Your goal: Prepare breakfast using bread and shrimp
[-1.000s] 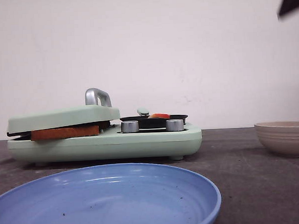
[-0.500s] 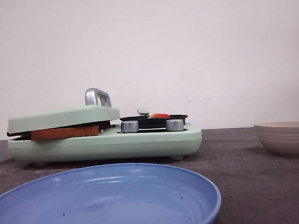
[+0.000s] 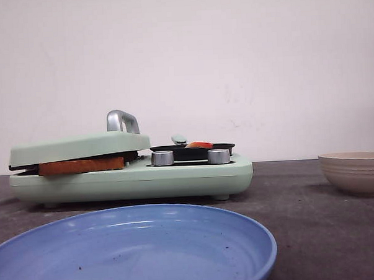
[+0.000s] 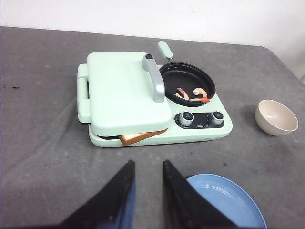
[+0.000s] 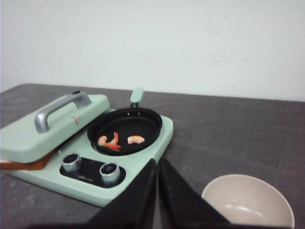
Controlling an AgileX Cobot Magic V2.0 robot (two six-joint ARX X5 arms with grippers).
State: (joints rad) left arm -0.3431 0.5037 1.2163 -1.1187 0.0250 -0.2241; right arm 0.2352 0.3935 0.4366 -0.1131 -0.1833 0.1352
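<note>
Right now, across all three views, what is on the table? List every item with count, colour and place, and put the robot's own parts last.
Cooker: one, mint green, centre of the grey table.
Lid: one, mint green with a silver handle, lowered over the bread on the cooker's left half.
Bread: brown crust edge sticking out under the lid; number of slices cannot be told.
Pan: one, black with a mint handle, on the cooker's right half.
Shrimp: about three, orange-red, inside the pan.
Knobs: two, silver, on the cooker's front.
Bowl: one, beige, empty, right of the cooker.
Plate: one, blue, empty, nearest the robot.
Left claw: black, slightly open, holding nothing.
Right claw: black, closed, holding nothing.
</note>
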